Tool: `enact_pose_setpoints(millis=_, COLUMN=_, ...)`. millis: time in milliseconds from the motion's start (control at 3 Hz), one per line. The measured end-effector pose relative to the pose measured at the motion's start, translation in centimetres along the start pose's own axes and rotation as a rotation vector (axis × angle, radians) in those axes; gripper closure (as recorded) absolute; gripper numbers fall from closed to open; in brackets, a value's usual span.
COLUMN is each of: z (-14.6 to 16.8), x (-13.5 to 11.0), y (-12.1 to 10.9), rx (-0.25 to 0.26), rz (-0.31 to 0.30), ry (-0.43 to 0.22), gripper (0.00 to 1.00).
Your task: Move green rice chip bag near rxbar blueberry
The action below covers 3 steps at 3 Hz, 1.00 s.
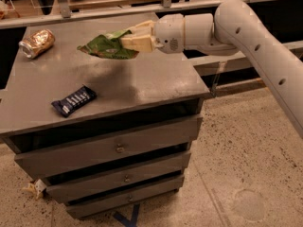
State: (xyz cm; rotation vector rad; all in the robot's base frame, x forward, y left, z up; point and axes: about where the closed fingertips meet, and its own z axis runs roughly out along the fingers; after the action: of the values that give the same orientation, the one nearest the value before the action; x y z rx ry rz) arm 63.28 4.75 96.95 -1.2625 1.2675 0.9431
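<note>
Dim overhead light; tool (124,37) above cabinet top (177,77) casts shadow (111,82) (soft-edged).

The gripper (128,34) hangs above the rear middle of the cabinet top (161,79), its jaws pointing left, the arm (246,32) reaching in from the right behind it. The chip bag (105,47) sits clamped between the jaws and spreads out leftward past their tips, above the surface. Further left of the jaws, at the top's rear left corner, lies a can (37,43). The rxbar blueberry (74,100) lies on the top well in front of the jaws and to their left, near the front edge, well apart from the bag. Three drawers (118,148) stack below the top.
</note>
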Motion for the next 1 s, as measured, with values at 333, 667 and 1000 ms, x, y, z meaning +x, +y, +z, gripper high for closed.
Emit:
enact_pose_setpoints(millis=333, z=0.19, x=0.40, y=0.46, rx=0.003, rz=0.007, ry=0.000, gripper=0.82)
enact_pose_setpoints(millis=667, z=0.26, x=0.70, y=0.90, rx=0.007, rz=0.009, ry=-0.002, gripper=0.59)
enact_pose_setpoints(millis=1000, z=0.29, x=0.88, y=1.32, rx=0.003, rz=0.006, ry=0.002, gripper=0.36)
